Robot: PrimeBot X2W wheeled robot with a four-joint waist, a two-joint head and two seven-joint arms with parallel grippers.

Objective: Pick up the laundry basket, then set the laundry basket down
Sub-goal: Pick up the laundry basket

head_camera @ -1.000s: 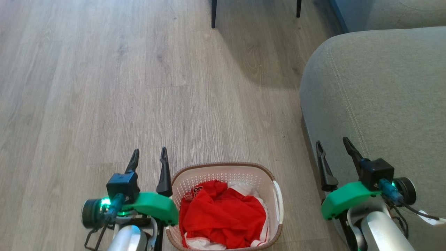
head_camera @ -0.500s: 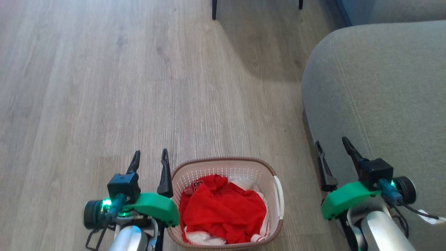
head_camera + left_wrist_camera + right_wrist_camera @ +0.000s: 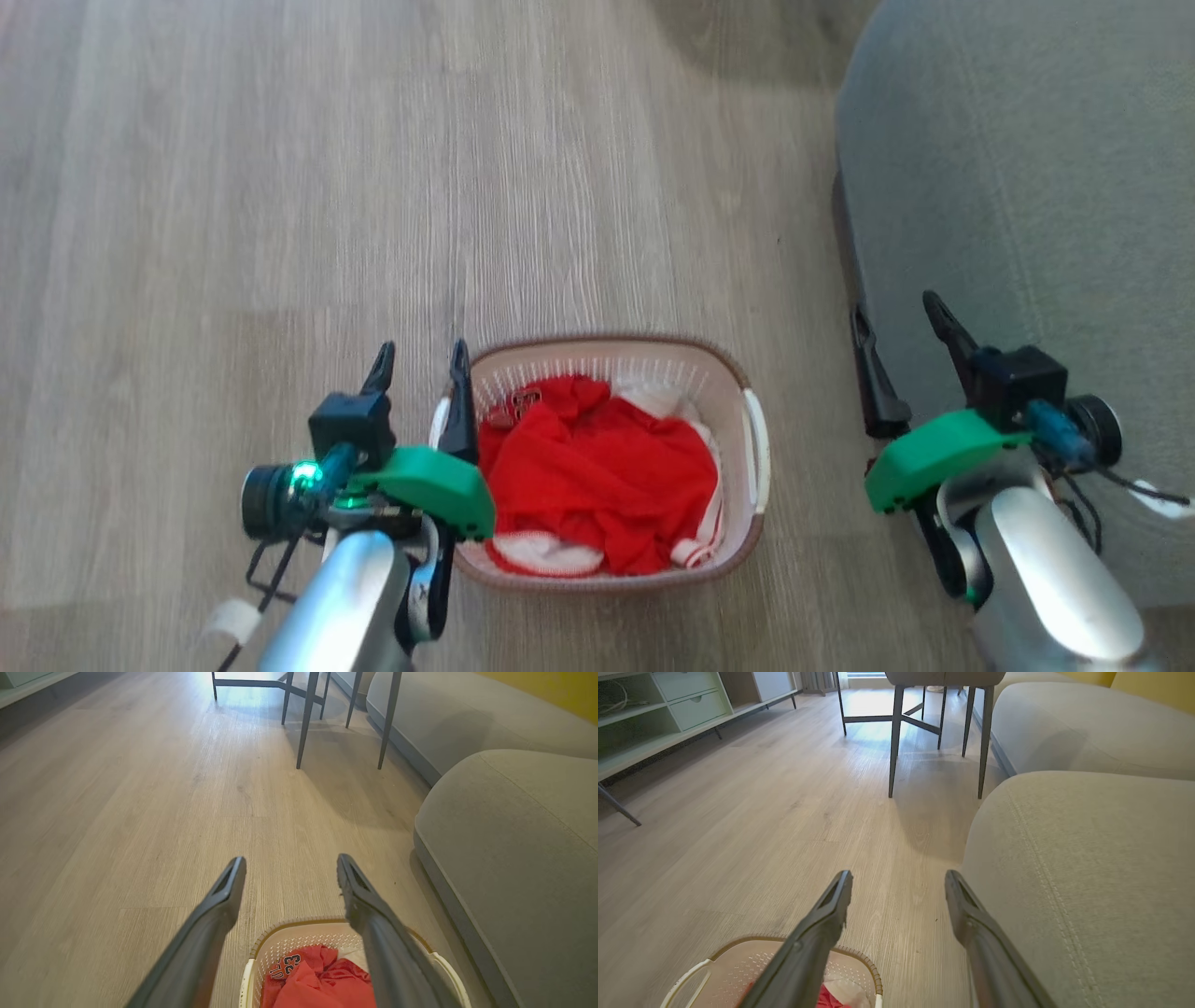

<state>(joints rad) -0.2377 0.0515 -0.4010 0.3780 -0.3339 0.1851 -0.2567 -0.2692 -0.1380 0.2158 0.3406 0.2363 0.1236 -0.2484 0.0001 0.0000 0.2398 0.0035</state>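
Left pincer (image 3: 422,347), agape, partly hides the laundry basket's (image 3: 611,340) rim; right pincer (image 3: 893,305) agape.

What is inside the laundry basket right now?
Crumpled red clothing with white edges lies in the laundry basket. It covers the basket's bottom, so anything underneath cannot be seen.

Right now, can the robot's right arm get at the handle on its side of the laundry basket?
Probably yes. The right arm hangs with open jaws by the sofa, apart from the basket. Only bare floor lies between it and the white handle.
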